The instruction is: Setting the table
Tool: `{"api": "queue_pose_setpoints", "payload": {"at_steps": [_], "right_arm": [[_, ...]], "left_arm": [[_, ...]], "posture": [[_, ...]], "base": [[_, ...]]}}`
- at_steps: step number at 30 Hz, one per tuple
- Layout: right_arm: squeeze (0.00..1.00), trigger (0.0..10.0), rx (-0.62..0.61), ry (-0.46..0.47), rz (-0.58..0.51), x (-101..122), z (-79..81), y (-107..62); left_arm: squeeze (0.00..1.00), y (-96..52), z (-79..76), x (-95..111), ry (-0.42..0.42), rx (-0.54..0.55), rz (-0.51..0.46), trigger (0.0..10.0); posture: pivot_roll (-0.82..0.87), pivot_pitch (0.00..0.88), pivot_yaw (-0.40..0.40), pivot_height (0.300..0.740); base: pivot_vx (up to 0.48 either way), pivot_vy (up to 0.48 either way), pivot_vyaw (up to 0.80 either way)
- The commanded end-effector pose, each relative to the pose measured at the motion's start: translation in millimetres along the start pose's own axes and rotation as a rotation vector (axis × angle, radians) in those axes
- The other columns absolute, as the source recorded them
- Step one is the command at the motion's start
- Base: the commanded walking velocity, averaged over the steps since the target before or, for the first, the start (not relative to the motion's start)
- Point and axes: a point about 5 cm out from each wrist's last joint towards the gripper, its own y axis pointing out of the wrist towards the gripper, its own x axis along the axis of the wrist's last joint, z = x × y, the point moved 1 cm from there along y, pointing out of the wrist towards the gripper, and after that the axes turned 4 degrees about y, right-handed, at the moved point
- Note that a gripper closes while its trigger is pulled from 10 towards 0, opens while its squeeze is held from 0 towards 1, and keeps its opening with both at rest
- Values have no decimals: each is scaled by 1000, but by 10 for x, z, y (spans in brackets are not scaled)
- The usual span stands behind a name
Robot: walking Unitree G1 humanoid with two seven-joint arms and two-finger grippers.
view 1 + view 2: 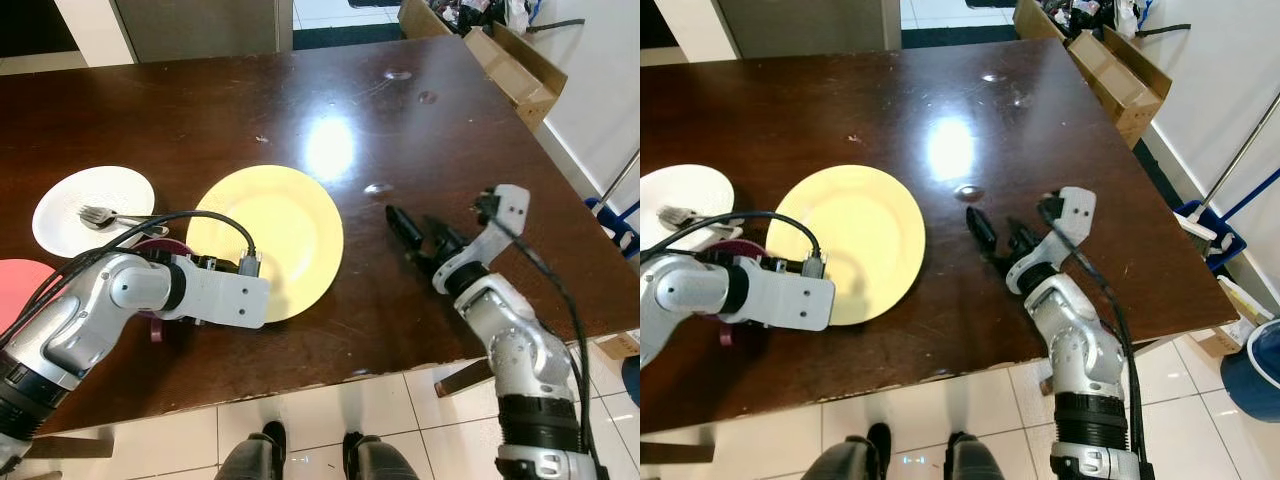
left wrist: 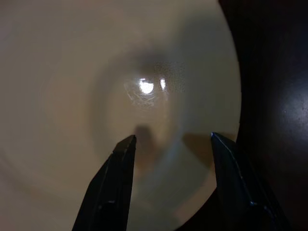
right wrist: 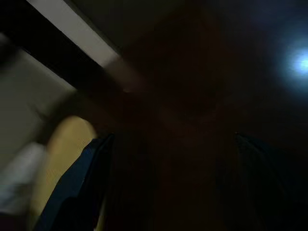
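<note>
We see the yellow plate [image 1: 275, 235] on the dark table [image 1: 200, 110]. Our left gripper [image 2: 171, 144] hangs over it, 2 fingers apart; right gripper [image 1: 420, 235] (fingers spread) moves beside it.

Dark wooden table [image 1: 300, 90], yellow plate [image 1: 285, 225], white plate [image 1: 70, 205], pink plate [image 1: 15, 285]

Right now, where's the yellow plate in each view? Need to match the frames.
Left eye view: yellow plate mid-table, just left of centre, beside the left arm.
Right eye view: same plate, further left.
Left wrist view: its pale inside lies beyond the open left gripper.
Right wrist view: blurred yellow patch at the lower left edge, probably the plate.
Shared landmark: the white plate with a fork.
</note>
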Motion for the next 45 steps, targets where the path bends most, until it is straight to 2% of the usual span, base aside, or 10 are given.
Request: {"api": "queue_pose_setpoints", "payload": {"at_steps": [1, 5, 10, 11, 12, 19, 20, 26, 29, 45], "right_arm": [[0, 10000, 102, 75, -12, 39, 126, -29], [0, 10000, 191, 132, 12, 10, 231, -65], [0, 10000, 196, 182, 61, -105, 211, -100], [243, 10000, 180, 172, 83, -159, 180, -106], [1000, 10000, 156, 168, 115, -233, 134, -119], [1000, 10000, 154, 209, 235, -445, 33, -182], [0, 10000, 183, 250, 272, -502, 35, -193], [0, 10000, 241, 301, 329, -605, 77, -175], [0, 10000, 306, 345, 352, -666, 131, -80], [0, 10000, 339, 293, 519, -1046, 309, 306]], "left_arm": [[0, 66, -118, -16, -14, -52, 5, 10000], [0, 63, -136, -16, -15, -54, 4, 10000], [0, 64, -154, -17, -14, -56, 3, 10000], [0, 65, -158, -17, -15, -56, 3, 10000], [0, 64, -164, -18, -15, -56, 4, 10000], [0, 60, -183, -21, -19, -59, 4, 10000], [0, 57, -188, -25, -20, -60, 5, 10000], [0, 50, -192, -31, -22, -60, 7, 10000], [0, 40, -195, -38, -24, -61, 9, 10000], [0, -7, -216, -39, -31, -65, 16, 10000]], "posture": [[-48, 169, 55, 740], [-49, 169, 54, 740], [-48, 170, 52, 740], [-49, 169, 51, 740], [-47, 169, 49, 740], [-49, 167, 47, 740], [-47, 165, 46, 740], [-39, 163, 45, 740], [-34, 163, 42, 740], [-4, 168, 32, 740]], "base": [[0, 0, 0], [0, 0, 0], [0, 0, 0], [0, 0, 0], [0, 0, 0], [0, 0, 0], [0, 0, 0], [0, 0, 0], [0, 0, 0], [0, 0, 0]]}}
